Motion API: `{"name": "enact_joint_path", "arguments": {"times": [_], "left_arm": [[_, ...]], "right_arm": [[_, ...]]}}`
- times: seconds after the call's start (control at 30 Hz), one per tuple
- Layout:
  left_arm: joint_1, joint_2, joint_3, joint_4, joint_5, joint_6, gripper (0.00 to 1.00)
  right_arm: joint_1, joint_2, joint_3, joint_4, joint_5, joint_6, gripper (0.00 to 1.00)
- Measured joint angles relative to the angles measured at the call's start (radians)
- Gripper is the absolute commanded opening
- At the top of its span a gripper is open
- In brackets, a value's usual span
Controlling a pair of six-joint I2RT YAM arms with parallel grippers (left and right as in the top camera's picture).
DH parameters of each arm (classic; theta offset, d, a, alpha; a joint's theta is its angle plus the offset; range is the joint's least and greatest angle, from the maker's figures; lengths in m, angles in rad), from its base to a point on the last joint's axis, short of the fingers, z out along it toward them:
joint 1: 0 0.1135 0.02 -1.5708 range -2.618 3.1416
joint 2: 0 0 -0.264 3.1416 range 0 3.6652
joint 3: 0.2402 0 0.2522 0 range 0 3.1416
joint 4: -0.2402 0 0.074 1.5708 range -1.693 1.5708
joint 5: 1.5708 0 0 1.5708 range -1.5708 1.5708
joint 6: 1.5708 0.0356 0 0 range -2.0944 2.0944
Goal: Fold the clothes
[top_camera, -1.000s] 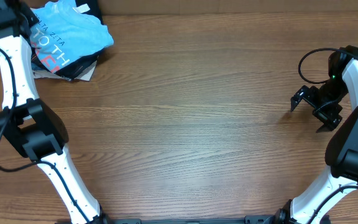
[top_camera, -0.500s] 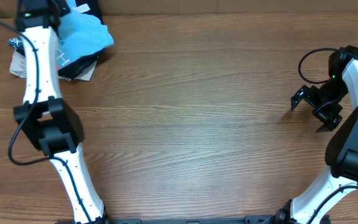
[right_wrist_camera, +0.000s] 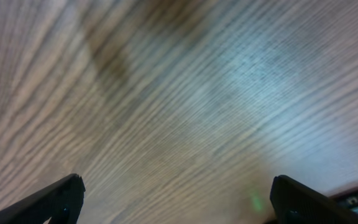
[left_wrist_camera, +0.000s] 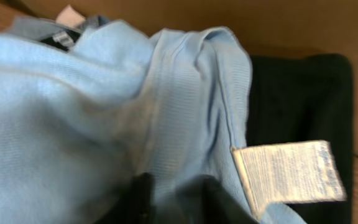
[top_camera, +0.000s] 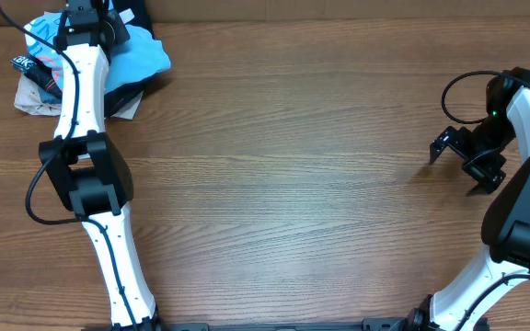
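Two arms: my left gripper (left_wrist_camera: 176,196) sits at the T-shirt (top_camera: 145,57), grip unreadable; my right gripper (top_camera: 458,164), spread empty, hangs well apart.

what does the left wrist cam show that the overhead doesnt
Only the left wrist view shows close up the white care label at the light blue T-shirt's edge and the knit of its fabric. Only the overhead shows the right gripper open above the table, and that the T-shirt sits at its far left corner. Both show the T-shirt lying on dark garments.
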Motion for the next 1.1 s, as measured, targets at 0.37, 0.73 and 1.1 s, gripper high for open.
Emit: {"name": "enact_joint_path", "arguments": {"times": [0.37, 0.73, 1.1], "left_arm": [[0.005, -0.432, 0.003, -0.164, 0.051, -0.018, 1.00], [0.005, -0.709, 0.013, -0.491, 0.170, -0.014, 1.00], [0.005, -0.976, 0.013, -0.717, 0.233, 0.021, 1.00]], "right_arm": [[0.007, -0.053, 0.000, 0.051, -0.067, 0.000, 1.00], [0.096, -0.546, 0.003, 0.026, -0.080, 0.000, 1.00], [0.224, -0.870, 0.005, 0.003, -0.077, 0.000, 1.00]]}}
